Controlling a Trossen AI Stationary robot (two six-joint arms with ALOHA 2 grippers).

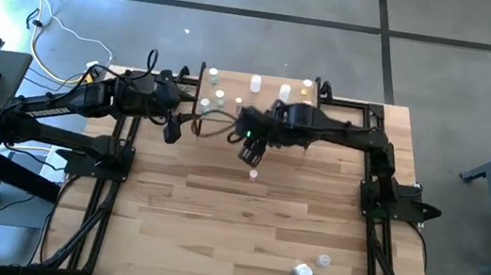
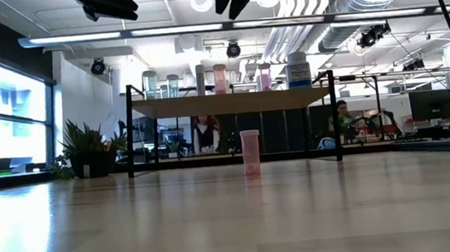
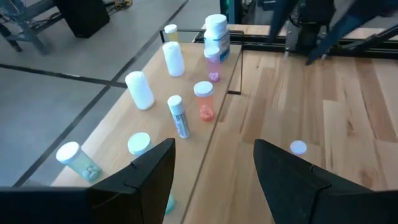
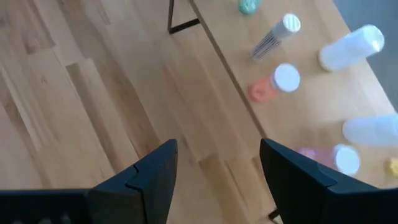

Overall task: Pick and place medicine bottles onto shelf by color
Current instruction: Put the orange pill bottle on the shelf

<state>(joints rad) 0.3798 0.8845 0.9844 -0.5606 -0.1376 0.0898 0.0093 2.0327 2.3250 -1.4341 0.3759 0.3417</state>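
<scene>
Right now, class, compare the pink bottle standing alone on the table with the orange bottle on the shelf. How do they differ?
The pink bottle stands on the bare table, in front of the shelf; the orange bottle stands on the shelf among other bottles. Their colours differ: pink against orange. Both stand upright, have white caps, and are untouched by either gripper.

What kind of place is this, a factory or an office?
Probably a robotics lab or workshop in an open industrial hall. Exposed silver ducts run under the ceiling, people sit at desks with monitors beyond the table, and two robot arms hang over a wooden table with a small shelf of medicine bottles.
</scene>
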